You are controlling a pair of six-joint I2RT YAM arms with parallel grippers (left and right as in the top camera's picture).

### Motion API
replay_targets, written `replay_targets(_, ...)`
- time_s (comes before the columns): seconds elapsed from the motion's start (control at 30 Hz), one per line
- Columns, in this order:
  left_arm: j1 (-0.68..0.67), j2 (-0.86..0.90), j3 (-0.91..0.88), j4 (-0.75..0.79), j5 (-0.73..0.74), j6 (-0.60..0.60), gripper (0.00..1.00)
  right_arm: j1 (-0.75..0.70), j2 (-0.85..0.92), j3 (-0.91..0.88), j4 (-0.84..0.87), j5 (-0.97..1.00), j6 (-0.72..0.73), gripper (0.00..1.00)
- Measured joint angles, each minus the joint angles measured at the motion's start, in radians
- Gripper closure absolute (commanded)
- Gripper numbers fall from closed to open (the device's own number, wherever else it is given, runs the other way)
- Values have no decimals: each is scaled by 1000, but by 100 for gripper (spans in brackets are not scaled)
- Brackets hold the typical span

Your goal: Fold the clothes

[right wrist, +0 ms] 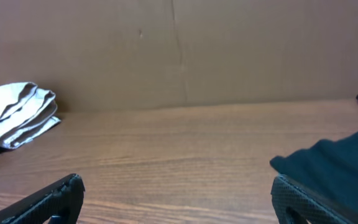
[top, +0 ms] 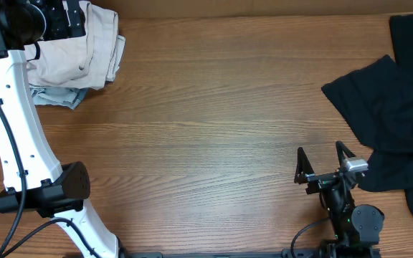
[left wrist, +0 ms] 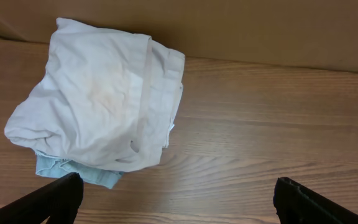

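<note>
Wood-grain tabletop (top: pixel 206 143) ran wide and bare through the middle, with a brown cardboard wall (right wrist: pixel 179 50) behind it, and we had cloth at both ends. Over at the far left corner sat the beige shorts (top: pixel 77 46), gathered into a compact, layered bundle. They rested on top of the light-blue denim piece (top: pixel 56 95), whose edge peeked out beneath them. We judged that pile as the finished part: both looked folded and stacked, though the shorts' top layer was puffy and a little creased rather than crisp.

The left end effector (left wrist: pixel 179 199) hung above that stack with its fingers spread wide and nothing between them. We could not tell from the overhead view whether it brushed the cloth.

At the right edge the black garments (top: pixel 393 107) lay in a loose, rumpled spread, corners jutting out and layers overlapping, plainly not folded. That, by our reckoning, was the bulk of the work left.

The right end effector (top: pixel 323 161) sat low near the front, just beside the black heap, fingers also spread wide and gripping nothing.
</note>
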Motion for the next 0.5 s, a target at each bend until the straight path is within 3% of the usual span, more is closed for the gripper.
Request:
replay_targets(0.27, 0, 0, 0, 0, 0, 0, 0, -1, 0, 0, 169, 64, 85, 0)
replay_targets(0.5, 0, 0, 0, 0, 0, 0, 0, -1, -1, 0, 47, 72, 106, 0)
